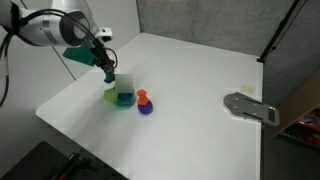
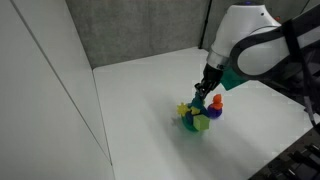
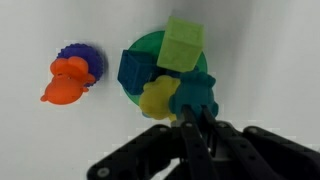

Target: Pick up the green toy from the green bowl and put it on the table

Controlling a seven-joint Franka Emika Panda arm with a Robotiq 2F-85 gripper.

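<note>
The green bowl [image 3: 150, 48] sits on the white table [image 1: 200, 70] and holds a light green block, a blue block and a yellow piece. The teal-green toy [image 3: 196, 92] is held in the air, higher than the bowl. My gripper [image 3: 190, 112] reaches down over the bowl, and its two fingers are closed together on the green toy. In the first exterior view the gripper [image 1: 110, 76] [image 2: 203, 98] is above and to the left of the bowl [image 1: 120, 99] [image 2: 195, 123]. The toy no longer rests in the bowl.
An orange-and-purple toy [image 1: 145, 103] [image 3: 68, 78] stands on the table just beside the bowl. A grey flat metal plate [image 1: 250, 107] lies near the table's edge. A grey wall panel stands behind the table.
</note>
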